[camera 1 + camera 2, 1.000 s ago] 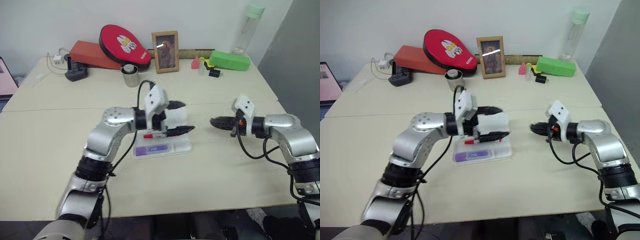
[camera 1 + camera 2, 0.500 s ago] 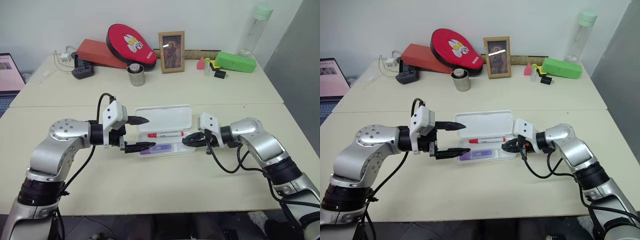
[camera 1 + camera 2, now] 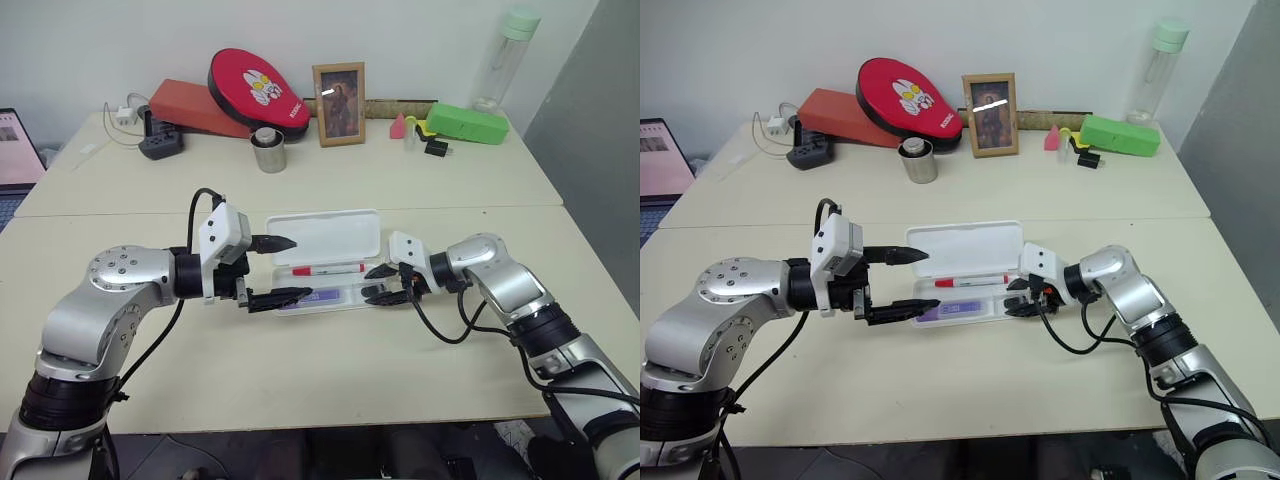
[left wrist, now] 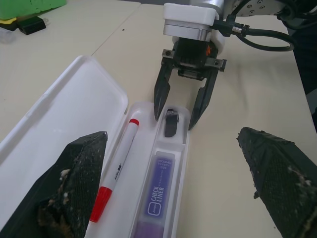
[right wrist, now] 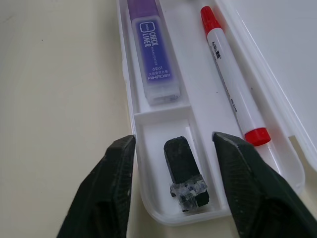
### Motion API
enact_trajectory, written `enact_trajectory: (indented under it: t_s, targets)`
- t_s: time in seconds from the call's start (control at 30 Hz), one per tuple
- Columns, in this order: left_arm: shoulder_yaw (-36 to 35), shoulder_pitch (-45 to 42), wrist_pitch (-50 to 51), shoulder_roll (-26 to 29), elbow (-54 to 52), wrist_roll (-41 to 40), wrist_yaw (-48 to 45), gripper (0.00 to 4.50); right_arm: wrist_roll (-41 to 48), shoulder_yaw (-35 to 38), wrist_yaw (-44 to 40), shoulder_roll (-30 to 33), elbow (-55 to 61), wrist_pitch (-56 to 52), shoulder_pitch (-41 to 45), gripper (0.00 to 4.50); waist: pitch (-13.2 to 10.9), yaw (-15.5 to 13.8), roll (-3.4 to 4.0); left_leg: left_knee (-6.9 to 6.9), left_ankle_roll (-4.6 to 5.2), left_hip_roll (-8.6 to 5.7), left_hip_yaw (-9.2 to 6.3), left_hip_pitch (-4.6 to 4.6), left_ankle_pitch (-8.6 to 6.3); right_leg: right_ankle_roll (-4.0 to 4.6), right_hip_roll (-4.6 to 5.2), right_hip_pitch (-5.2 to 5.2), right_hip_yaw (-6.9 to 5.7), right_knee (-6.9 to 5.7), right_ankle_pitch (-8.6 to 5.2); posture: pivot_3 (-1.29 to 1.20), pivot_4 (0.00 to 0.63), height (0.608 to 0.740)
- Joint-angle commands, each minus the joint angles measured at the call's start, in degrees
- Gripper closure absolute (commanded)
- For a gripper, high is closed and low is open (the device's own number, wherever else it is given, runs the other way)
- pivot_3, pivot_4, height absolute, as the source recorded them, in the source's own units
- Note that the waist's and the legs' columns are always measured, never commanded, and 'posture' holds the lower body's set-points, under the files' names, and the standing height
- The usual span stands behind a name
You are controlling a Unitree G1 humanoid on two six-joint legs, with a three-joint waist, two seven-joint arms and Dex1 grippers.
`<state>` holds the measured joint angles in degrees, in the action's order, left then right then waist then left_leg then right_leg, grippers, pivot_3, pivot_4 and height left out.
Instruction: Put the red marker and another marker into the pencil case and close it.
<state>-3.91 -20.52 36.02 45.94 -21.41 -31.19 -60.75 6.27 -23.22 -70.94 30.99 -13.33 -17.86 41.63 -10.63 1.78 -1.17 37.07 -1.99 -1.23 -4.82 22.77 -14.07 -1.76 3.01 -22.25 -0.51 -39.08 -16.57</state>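
case: the pencil case (image 3: 325,262) is lying open on the table (image 3: 300,370), long axis running across between the two arms, lid (image 3: 322,236) folded back on the far side

contents: the red marker (image 3: 328,269) is already in the tray, in the channel next to the lid; another marker (image 5: 152,53), the fat purple one, is in the near channel, both lying along the case. There's also a small black clip thing (image 5: 184,172) in the little end compartment

left gripper: left gripper (image 3: 281,270) has its jaws wide apart with nothing in them, hanging at the case's left end, one finger over the lid corner, one by the near tray edge

right gripper: right gripper (image 3: 382,283) is at the other end, jaws partly apart, straddling the end compartment with the clip between the fingers; not gripping it as far as I can tell

what matters next: I'd say only closing is left. The lid hinges along the far long edge, so it has to swing toward the robot over both markers

who's closer: left looks better placed for the lid

room: the right fingers sit in the lid's path and need to clear out; plenty of bare table on the near side
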Motion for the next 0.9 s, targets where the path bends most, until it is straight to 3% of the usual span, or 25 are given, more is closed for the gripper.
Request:
enact_trajectory:
  t_s: [0.03,0.17,0.37,0.47,0.7,0.8,0.9]
  targets:
    - [-0.8,0.1,-0.2,0.3,-2.0,-0.8,0.9,0.0,0.6,1.9,-0.5,-0.2,1.3,0.5,1.0,0.92,0.0,0.0,0.0,0.0,0.0,0.0,-0.01,0.0,0.0,0.0,0.0,0.0,0.0,0.0,0.0,0.0,0.15,0.74]
    - [-1.8,0.5,0.1,0.5,-2.2,-1.2,1.9,0.0,3.8,4.1,-2.1,0.2,4.7,-1.6,1.2,0.04,0.0,0.0,0.0,0.0,0.0,0.0,0.0,0.0,0.0,0.0,0.0,0.0,0.01,0.0,0.0,0.0,0.15,0.74]
    - [-10.5,2.7,1.7,0.6,-1.3,-5.1,5.5,0.0,13.7,13.3,-2.3,-1.0,5.3,-9.0,9.8,0.04,0.0,0.3,0.03,0.0,0.0,0.04,0.02,0.0,0.0,0.01,0.01,-0.05,0.04,-0.03,0.01,0.0,0.15,0.74]
    - [-16.3,4.2,1.9,0.7,-0.1,-6.5,7.7,0.0,11.0,13.5,-0.7,-3.6,-5.3,-5.1,17.9,0.04,0.0,0.4,0.03,-0.04,0.0,0.08,0.02,-0.1,-0.01,0.02,0.01,0.01,0.04,-0.01,0.01,0.0,0.15,0.74]
    - [-22.4,6.1,2.4,-0.6,-0.9,-9.6,11.9,0.0,0.9,11.3,7.4,-11.8,-36.3,6.5,33.5,0.04,0.0,0.4,0.04,-0.06,-0.05,0.03,0.12,-0.1,0.02,0.03,0.01,-0.04,0.1,-0.01,0.02,0.0,0.15,0.74]
    - [-23.9,7.5,2.9,-0.9,-2.5,-11.2,13.4,0.0,-3.3,10.6,12.6,-14.0,-46.8,10.9,37.7,0.42,0.0,0.4,0.03,-0.09,-0.16,0.02,0.15,-0.06,0.08,0.04,0.02,-0.08,0.13,0.02,0.02,0.0,0.15,0.74]
    - [-25.7,9.8,3.5,-1.3,-4.7,-12.8,15.0,0.0,-6.3,10.0,14.5,-15.7,-52.4,13.5,39.7,1.13,0.0,0.2,0.03,-0.1,-0.21,0.02,0.12,0.01,0.11,0.04,0.04,-0.11,0.11,0.06,0.02,0.0,0.15,0.74]
